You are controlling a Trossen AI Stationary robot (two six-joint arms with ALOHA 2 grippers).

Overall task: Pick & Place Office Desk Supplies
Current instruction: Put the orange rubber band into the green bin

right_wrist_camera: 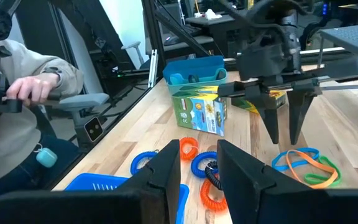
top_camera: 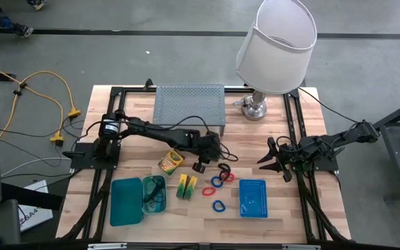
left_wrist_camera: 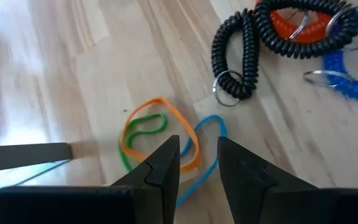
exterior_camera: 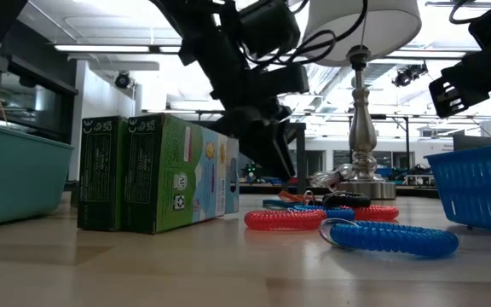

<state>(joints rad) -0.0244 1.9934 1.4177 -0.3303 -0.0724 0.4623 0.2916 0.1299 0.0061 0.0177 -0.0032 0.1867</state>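
My left gripper is open and points down just above a small tangle of orange, green and blue rubber bands lying flat on the table. From the right wrist view its fingers stand a little beyond the bands, apart from them. Black, red and blue coil loops lie close by. The crayon box and the yellow-green blocks sit left of the loops. My right gripper waits open at the table's right.
Two teal trays lie near the front left, and a blue mesh basket near the front right. The grey perforated shelf and a white-shaded lamp stand at the far edge. A person sits beyond the table.
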